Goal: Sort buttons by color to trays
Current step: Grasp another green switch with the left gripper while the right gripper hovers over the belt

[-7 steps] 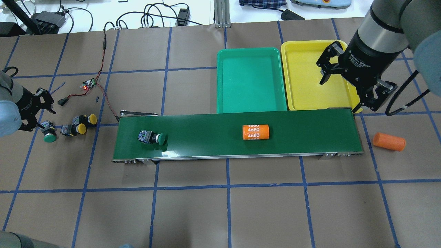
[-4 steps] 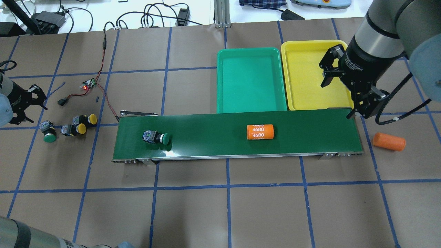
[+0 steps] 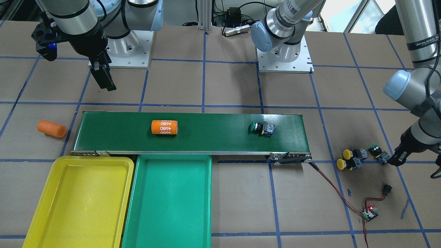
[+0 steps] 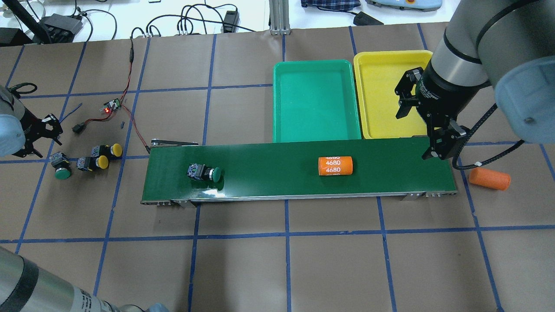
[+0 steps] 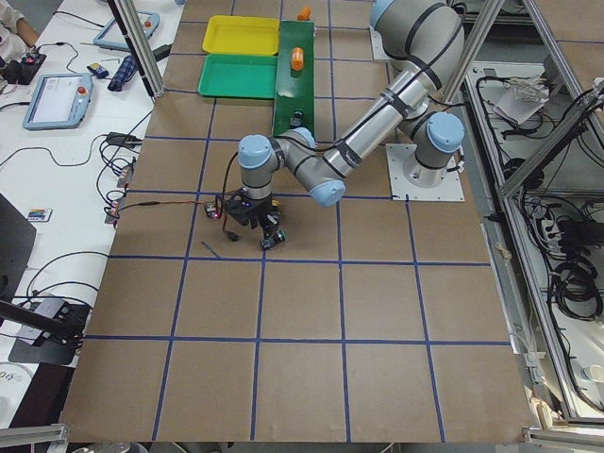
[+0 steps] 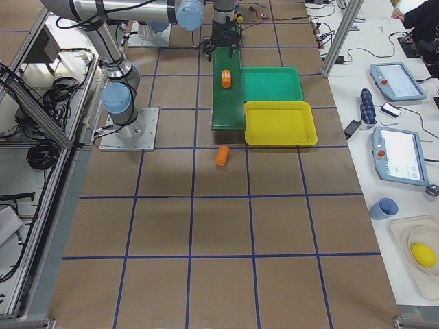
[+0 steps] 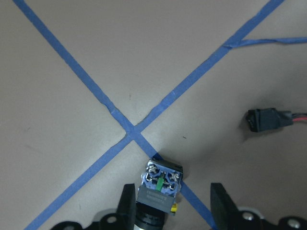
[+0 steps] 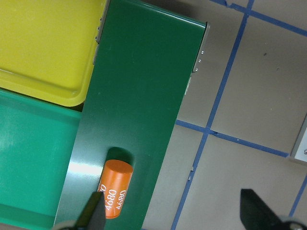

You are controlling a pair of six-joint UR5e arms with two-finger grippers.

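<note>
Left station: my left gripper (image 4: 49, 147) is over the table at the left end, fingers (image 7: 127, 211) spread. In the wrist view a green button (image 7: 160, 184) lies between them, with a gap only on the right side; nothing is gripped. I cannot tell how high the fingers stand above it. This button rests on the table beside a blue tape crossing, cap pointing toward me. Two yellow buttons (image 4: 102, 157) lie just beside it, toward the belt (image 4: 282, 182), touching or nearly touching each other. Belt: a second green button (image 4: 208, 173) lies on its side near the left end, cap pointing along the belt toward the trays. An orange cylinder (image 4: 334, 165) printed "4680" lies further along, right of the middle. Right station: my right gripper (image 4: 414, 134) hangs above the belt's right end and the near corner of the yellow tray (image 4: 377, 99), fingers (image 8: 93, 211) wide apart and holding nothing. The green tray (image 4: 316, 102) sits against the yellow tray's left side; both trays lie along the belt's far edge. A plain orange cylinder (image 4: 490, 178) lies on the table just past the belt's right end.
</note>
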